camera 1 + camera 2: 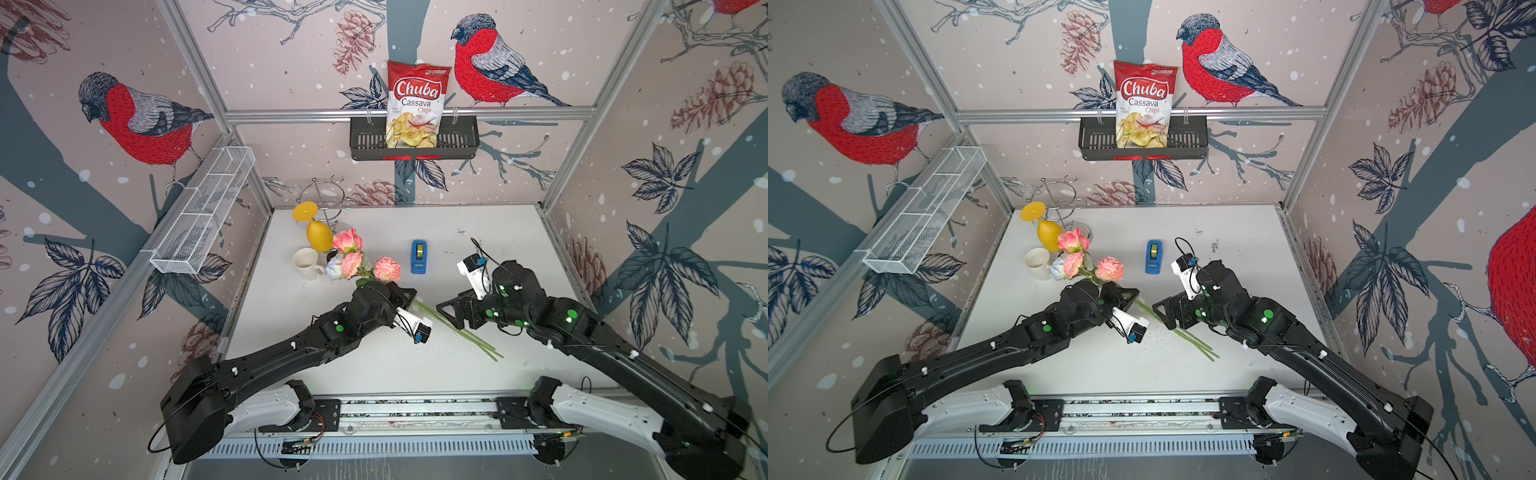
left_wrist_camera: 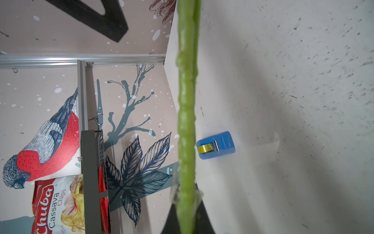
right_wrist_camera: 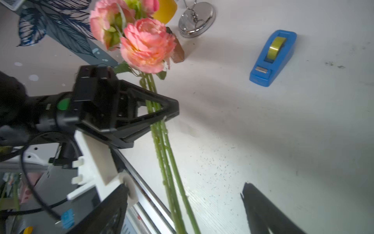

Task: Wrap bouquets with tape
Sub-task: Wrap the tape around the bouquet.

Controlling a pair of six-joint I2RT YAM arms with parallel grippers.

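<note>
Bouquet [image 1: 386, 269] mid-table, blooms beside the mug [image 1: 306, 262] at left, stems pointing front-right — tape dispenser [image 1: 419, 257] just right of the blooms; chips bag [image 1: 417, 104] in the basket [image 1: 457, 139] up behind.

Far-left part of surface [image 1: 478, 232] is crowded: wire stand [image 1: 328, 195], tipped yellow goblet [image 1: 319, 235], white mug [image 1: 306, 263], w/ bouquet [image 1: 353, 257] blooms just beside them, so it's tight for an end effector. Stems [image 1: 465, 332] run diagonally across mid surface, clamped in left end effector [image 1: 412, 296] and passing btwn the wide-apart jaws of right end effector [image 1: 444, 312]; they bar a low sweep across the middle. Tape dispenser [image 1: 419, 257] stands alone, open surface all round. Far-right area is open. Black basket [image 1: 365, 141] w/ chips bag [image 1: 417, 104] hangs on back wall, above surface level.
</note>
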